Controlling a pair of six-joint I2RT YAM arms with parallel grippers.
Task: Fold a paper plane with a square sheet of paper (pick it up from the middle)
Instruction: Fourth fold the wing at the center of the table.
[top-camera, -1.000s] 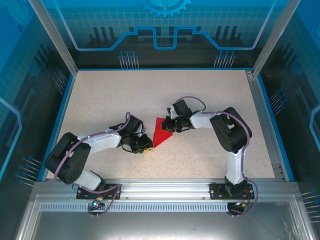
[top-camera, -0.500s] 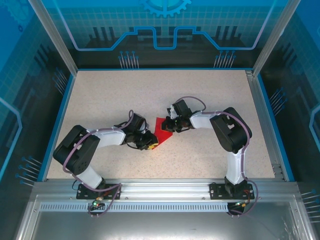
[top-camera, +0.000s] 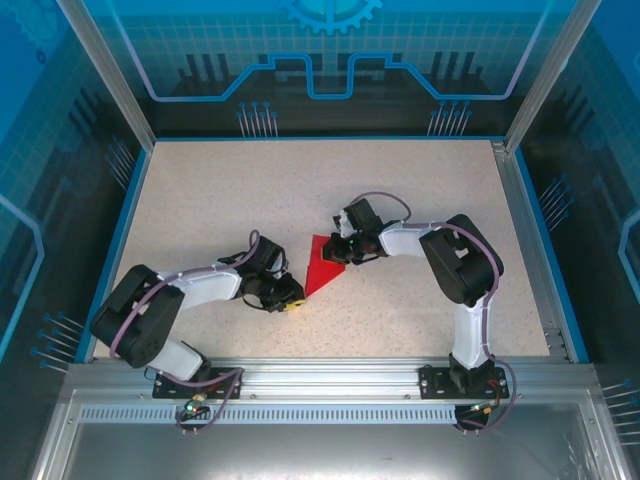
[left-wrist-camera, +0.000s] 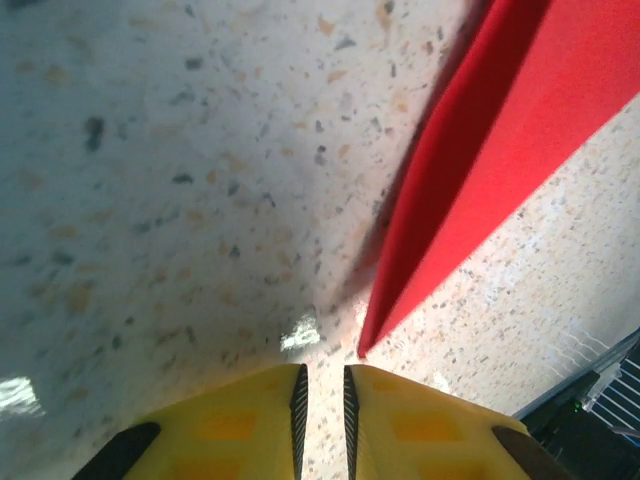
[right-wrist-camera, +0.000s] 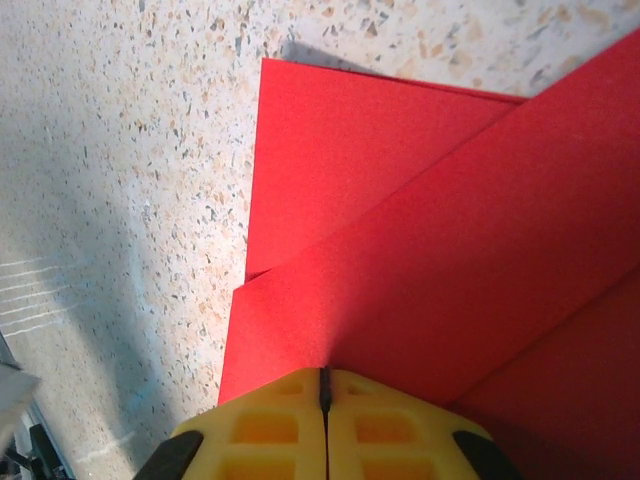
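Note:
The red sheet of paper (top-camera: 320, 268) lies mid-table, folded into a pointed wedge with overlapping flaps (right-wrist-camera: 400, 250). My right gripper (top-camera: 343, 252) is at its upper right edge. In the right wrist view its tips (right-wrist-camera: 323, 375) are shut and rest on top of the upper flap. My left gripper (top-camera: 291, 298) sits low on the table just left of the wedge's lower tip. Its jaws (left-wrist-camera: 322, 385) stand a narrow gap apart with bare table between them. The paper's point (left-wrist-camera: 365, 345) lies just ahead of the right-hand finger, apart from it.
The speckled table (top-camera: 200, 200) has a blue rim (top-camera: 120, 240) on the left and a metal rail (top-camera: 320, 375) along the near edge, where both arm bases stand. Clear blue walls enclose the back and sides.
Half a second ago my left gripper reached up to the paper's lower tip; it has since drawn back down and to the left. The right gripper and the paper stayed put.

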